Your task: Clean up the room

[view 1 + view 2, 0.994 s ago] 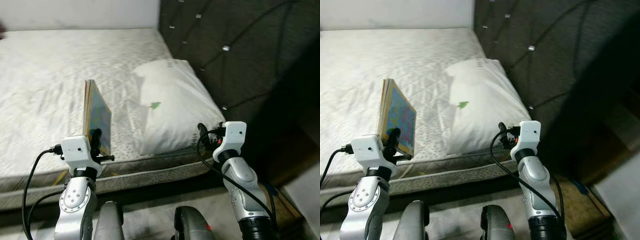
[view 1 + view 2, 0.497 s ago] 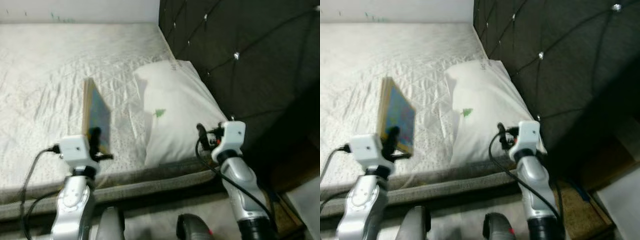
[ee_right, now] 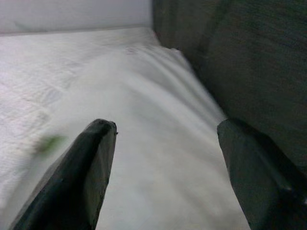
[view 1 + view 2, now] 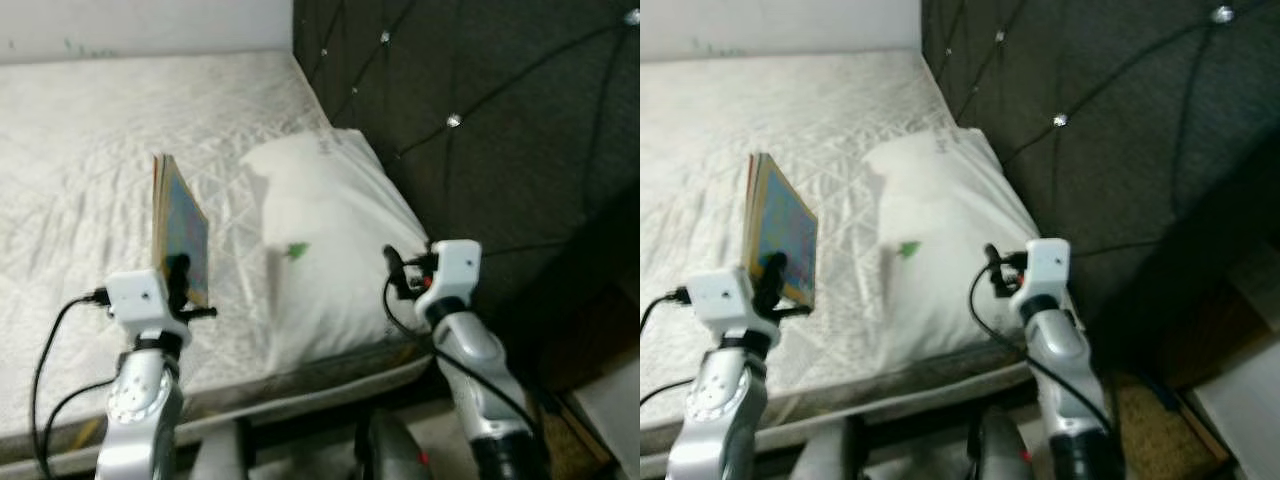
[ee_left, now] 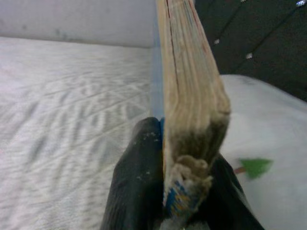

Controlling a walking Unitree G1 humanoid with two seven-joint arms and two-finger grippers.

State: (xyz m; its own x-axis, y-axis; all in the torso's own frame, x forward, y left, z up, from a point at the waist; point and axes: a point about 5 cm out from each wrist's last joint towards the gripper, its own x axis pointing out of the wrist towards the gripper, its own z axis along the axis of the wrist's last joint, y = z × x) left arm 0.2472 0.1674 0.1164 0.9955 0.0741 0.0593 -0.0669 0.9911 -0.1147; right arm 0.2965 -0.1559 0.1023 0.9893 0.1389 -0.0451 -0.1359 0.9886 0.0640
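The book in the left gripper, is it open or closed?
Closed. The book stands upright on edge, its pages pressed together in one block, clamped between the left gripper's fingers above the mattress.

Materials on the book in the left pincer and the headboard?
Book: paper, matte; yellowed page block, frayed corner, printed colourful cover. The left pincer clamps it upright. Headboard: dark woven-looking fabric, probably padded; tufted creases meet at shiny studs.

Nothing legible is showing: the faint mark on the pillow (image 4: 325,146) is staying too blurred to read.
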